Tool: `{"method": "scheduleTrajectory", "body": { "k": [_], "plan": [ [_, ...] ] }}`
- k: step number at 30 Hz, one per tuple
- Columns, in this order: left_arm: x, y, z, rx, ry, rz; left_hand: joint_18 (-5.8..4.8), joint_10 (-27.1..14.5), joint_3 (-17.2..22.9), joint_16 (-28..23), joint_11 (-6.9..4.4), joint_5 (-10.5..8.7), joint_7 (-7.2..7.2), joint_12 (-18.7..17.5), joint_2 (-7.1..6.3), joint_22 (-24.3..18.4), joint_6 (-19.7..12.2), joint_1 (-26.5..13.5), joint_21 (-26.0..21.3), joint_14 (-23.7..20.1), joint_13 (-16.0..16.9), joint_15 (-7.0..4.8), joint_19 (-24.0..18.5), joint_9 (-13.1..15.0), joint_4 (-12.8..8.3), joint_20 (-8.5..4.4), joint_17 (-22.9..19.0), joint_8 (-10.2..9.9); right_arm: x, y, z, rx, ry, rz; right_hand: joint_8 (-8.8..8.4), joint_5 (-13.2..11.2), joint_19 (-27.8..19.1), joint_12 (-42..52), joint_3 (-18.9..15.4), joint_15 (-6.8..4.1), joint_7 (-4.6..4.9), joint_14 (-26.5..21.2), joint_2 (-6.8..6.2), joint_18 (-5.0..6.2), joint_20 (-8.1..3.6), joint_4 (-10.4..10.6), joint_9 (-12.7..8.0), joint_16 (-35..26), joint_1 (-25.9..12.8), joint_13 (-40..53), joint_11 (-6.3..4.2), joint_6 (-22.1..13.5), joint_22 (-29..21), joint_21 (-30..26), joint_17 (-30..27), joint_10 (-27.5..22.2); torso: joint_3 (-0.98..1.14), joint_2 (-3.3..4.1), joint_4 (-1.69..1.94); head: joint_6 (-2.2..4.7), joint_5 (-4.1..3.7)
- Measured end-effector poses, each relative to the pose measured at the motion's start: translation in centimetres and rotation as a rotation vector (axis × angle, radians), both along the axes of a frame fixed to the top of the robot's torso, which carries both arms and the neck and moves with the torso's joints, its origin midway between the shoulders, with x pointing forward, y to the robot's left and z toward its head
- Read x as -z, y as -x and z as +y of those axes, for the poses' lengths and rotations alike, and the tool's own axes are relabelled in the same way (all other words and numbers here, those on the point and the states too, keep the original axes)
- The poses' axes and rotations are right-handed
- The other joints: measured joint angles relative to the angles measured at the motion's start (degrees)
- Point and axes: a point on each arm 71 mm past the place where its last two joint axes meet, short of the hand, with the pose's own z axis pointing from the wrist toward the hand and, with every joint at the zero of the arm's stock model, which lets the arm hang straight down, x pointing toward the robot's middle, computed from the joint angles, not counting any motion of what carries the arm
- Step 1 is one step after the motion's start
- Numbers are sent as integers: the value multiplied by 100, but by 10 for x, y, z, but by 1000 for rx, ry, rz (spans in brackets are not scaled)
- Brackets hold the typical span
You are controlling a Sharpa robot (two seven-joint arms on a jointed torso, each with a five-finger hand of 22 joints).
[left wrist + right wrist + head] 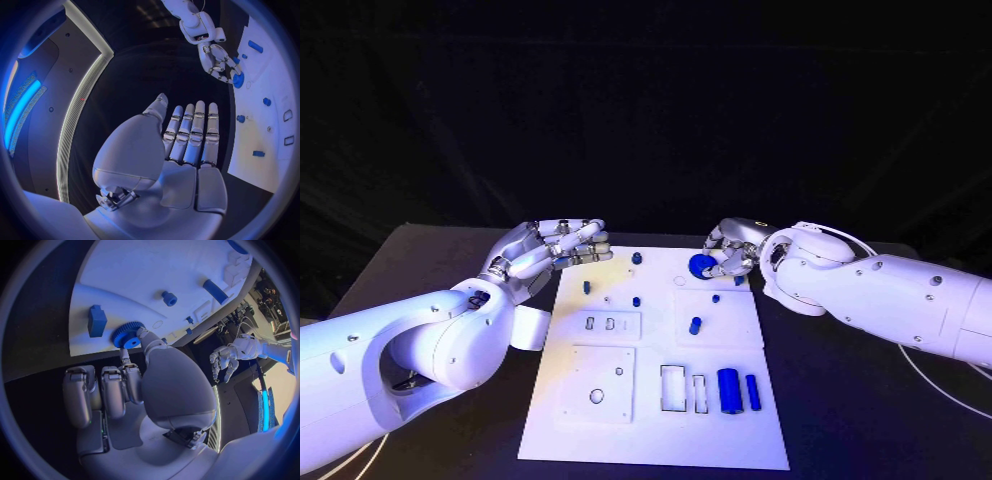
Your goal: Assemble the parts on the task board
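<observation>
Right hand [730, 250] pinches a blue gear [702, 264] over the far edge of the white task board [733, 440], left hand [560, 246] empty with fingers apart off its far-left corner, two blue cylinders [738, 389] lying by the near rectangular slots [682, 388].

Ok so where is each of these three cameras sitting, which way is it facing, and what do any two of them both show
Head view: on the robot's head, looking down at the task board; both arms enter, left hand and right hand.
Left wrist view: behind the left hand, fingers straight and apart, facing along the board's edge toward the right hand.
Right wrist view: behind the right hand, looking at the board; it holds the blue gear.
Shared: both wrist views show the gear and the opposite hand.
</observation>
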Motion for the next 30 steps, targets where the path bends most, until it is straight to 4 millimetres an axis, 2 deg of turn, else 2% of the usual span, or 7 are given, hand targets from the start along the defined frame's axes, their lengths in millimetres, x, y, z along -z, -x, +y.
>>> {"method": "scheduleTrajectory", "body": {
  "k": [3, 5, 7, 15, 18, 24, 30],
  "plan": [
    [0, 0, 0, 0, 0, 0, 0, 0, 1, 0, 0, 0, 0, 0, 0, 0, 0, 0, 0, 0, 0, 0, 0, 0, -1, 0, 0, 0, 0, 0, 1, -2, 1, -1, 34, 3, 0, 0, 9, 0, -3, 0, 33, 0, 0, -9, 15, 0, 33, 0, 0, 2, 0, 0, 0, 0, 0, 0, 3, -1, -4],
    [0, 0, 0, 0, 0, 0, 0, 0, 1, 0, 0, 0, 0, 0, 0, 0, 0, 0, 0, 0, 0, 0, 0, 0, -1, 0, 0, 0, 0, 0, 1, -3, 1, -3, 89, 33, 0, 3, 50, 0, -25, 0, 40, -63, 0, -27, 29, 0, 41, 0, 0, 56, 0, 2, 0, 0, -1, 0, 3, -4, -8],
    [0, 0, 0, 0, 0, 1, 0, 0, 1, 0, 0, 0, 0, 0, 0, 0, 0, 0, 0, 0, 0, 0, 0, 0, -1, 0, 0, 0, 0, 0, 1, -4, 3, -8, 159, 52, 0, 57, 112, 0, -31, 0, 116, -87, 0, -36, 55, 0, 116, 0, -25, 166, -1, 43, 0, 24, -1, 1, 4, -7, -9],
    [0, 0, 0, 0, -1, 2, 0, 0, 1, 0, 0, 0, 0, 0, 0, -2, 0, 0, 0, 0, 0, 0, 0, 0, -1, 0, 1, -10, 1, 3, 5, -9, 14, -38, 311, 62, 0, 162, 215, -22, -134, 22, 183, -87, 0, -86, 76, 0, 105, -1, -83, 425, -1, 72, -1, 83, -1, 1, 7, -15, 4],
    [0, 0, 0, 0, -1, 2, 0, 0, 1, 0, 0, 0, 0, 0, 0, -6, 0, 0, 0, 0, 0, 0, 0, 0, -1, 0, 1, -23, 0, 4, 7, -10, 22, -55, 353, 51, 4, 180, 262, -63, -134, 22, 190, -87, -4, -133, 76, 0, 113, -1, -106, 429, 1, 91, -1, 64, -1, 1, 9, -6, 6],
    [0, 0, 1, -1, -1, 2, 0, 0, 1, 0, 0, 0, 0, 0, 0, -5, 0, 0, 0, 0, 0, 0, 0, 0, -1, 0, 1, -23, -2, 9, 11, -21, 26, -94, 353, 57, 0, 232, 326, -63, -108, 22, 220, -86, -44, -149, 76, 0, 144, -1, -125, 460, 4, 110, -1, 83, -1, 2, 5, 5, 17],
    [0, 0, 1, -3, -2, 3, 0, 0, 1, 0, 0, 0, 0, 0, 0, -5, 0, 0, 0, 0, 0, 0, 0, 0, -1, 0, 1, -23, -11, 23, 24, -77, 1, -177, 353, 250, 20, 272, 373, -86, -109, 4, 222, -86, -64, -116, 74, 0, 142, -1, -125, 460, 4, 138, -1, 83, -1, 1, 1, 21, 19]
  ]
}}
